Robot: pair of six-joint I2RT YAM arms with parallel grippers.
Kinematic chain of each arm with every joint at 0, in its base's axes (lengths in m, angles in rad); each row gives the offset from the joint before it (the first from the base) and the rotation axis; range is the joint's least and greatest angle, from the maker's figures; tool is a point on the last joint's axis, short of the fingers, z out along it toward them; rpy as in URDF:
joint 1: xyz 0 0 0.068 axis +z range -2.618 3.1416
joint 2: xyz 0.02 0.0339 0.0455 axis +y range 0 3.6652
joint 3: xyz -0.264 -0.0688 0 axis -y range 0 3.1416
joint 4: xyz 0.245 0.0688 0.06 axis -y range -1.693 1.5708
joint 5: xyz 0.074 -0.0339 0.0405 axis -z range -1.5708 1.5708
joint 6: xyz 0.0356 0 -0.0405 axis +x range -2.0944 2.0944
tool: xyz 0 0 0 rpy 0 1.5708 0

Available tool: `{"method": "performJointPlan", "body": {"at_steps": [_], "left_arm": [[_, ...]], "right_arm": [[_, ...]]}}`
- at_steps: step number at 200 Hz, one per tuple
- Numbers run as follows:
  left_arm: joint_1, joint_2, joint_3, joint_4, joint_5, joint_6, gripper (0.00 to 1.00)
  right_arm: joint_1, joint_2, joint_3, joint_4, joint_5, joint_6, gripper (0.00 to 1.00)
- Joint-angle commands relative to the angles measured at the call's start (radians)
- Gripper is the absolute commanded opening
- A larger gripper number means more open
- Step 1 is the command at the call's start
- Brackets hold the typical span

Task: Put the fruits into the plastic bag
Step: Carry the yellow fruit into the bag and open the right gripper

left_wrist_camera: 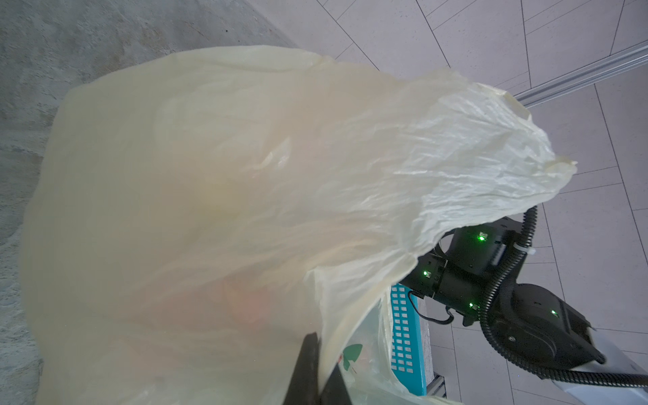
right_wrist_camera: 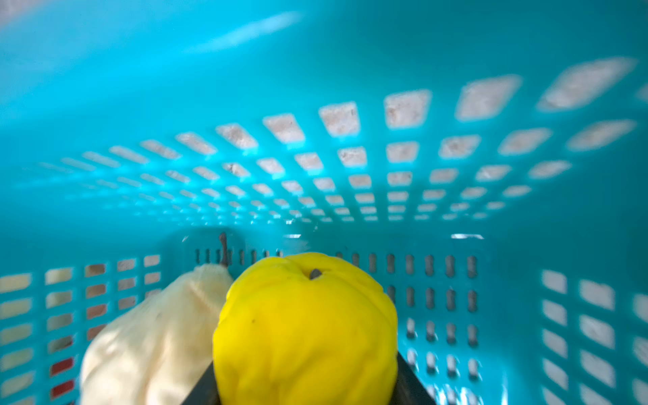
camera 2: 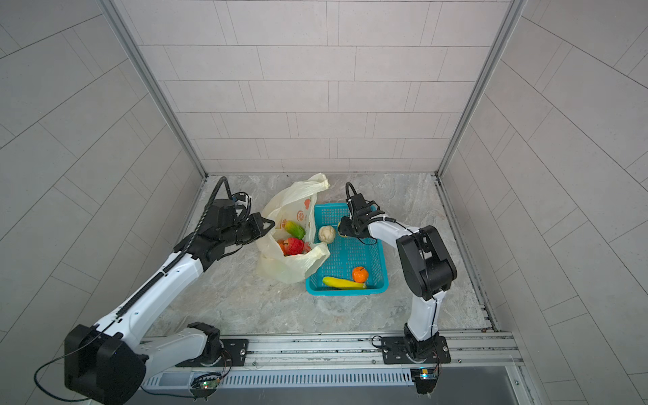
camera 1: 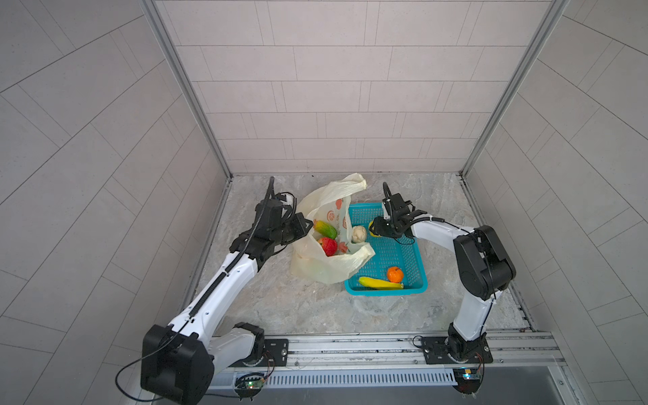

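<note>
The cream plastic bag (camera 1: 326, 270) (camera 2: 287, 271) stands open left of the basket. My left gripper (camera 1: 308, 224) (left_wrist_camera: 321, 368) is shut on the bag's rim (left_wrist_camera: 350, 315). A green-yellow fruit (camera 1: 325, 229) (camera 2: 294, 229) and a red fruit (camera 1: 328, 246) (camera 2: 294, 246) lie inside the bag. My right gripper (camera 1: 374, 228) (right_wrist_camera: 305, 378) reaches into the basket's far part, shut on a round yellow fruit (right_wrist_camera: 305, 329) that fills the gap between its fingers. A banana (camera 1: 379, 283) (camera 2: 343, 283) and an orange tangerine (camera 1: 395, 274) (camera 2: 360, 274) lie at the basket's near end.
The teal perforated basket (camera 1: 385, 291) (camera 2: 347, 292) (right_wrist_camera: 315, 70) sits right of the bag, touching it. A cream-white round thing (camera 1: 359, 234) (camera 2: 326, 234) (right_wrist_camera: 150, 336) rests in it beside the yellow fruit. Walls enclose the stone floor on three sides; a rail runs along the front.
</note>
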Motion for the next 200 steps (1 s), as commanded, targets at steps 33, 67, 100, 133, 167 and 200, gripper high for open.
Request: {"method": "performJointPlan", "body": {"at_steps": [33,67,100,133,167,200], "left_arm": [[0.003,-0.029,-0.003,0.004,0.002,0.013,0.00],[0.003,-0.027,-0.007,0.022,0.014,0.014,0.00],[0.003,-0.031,-0.007,0.022,0.014,0.013,0.00],[0.003,-0.042,-0.010,0.018,0.014,0.014,0.00],[0.003,-0.053,-0.009,0.012,0.007,0.013,0.00],[0.004,-0.057,-0.010,0.002,0.003,0.013,0.00]], "right_arm": [[0.029,-0.342,-0.120,0.041,-0.118,-0.083,0.47],[0.106,-0.503,-0.221,0.236,-0.194,-0.099,0.47],[0.187,-0.477,-0.165,0.298,-0.275,-0.111,0.46],[0.284,-0.332,-0.028,0.263,-0.314,-0.194,0.46],[0.332,-0.150,0.122,0.198,-0.359,-0.228,0.46],[0.367,-0.013,0.223,0.147,-0.384,-0.236,0.47]]}}
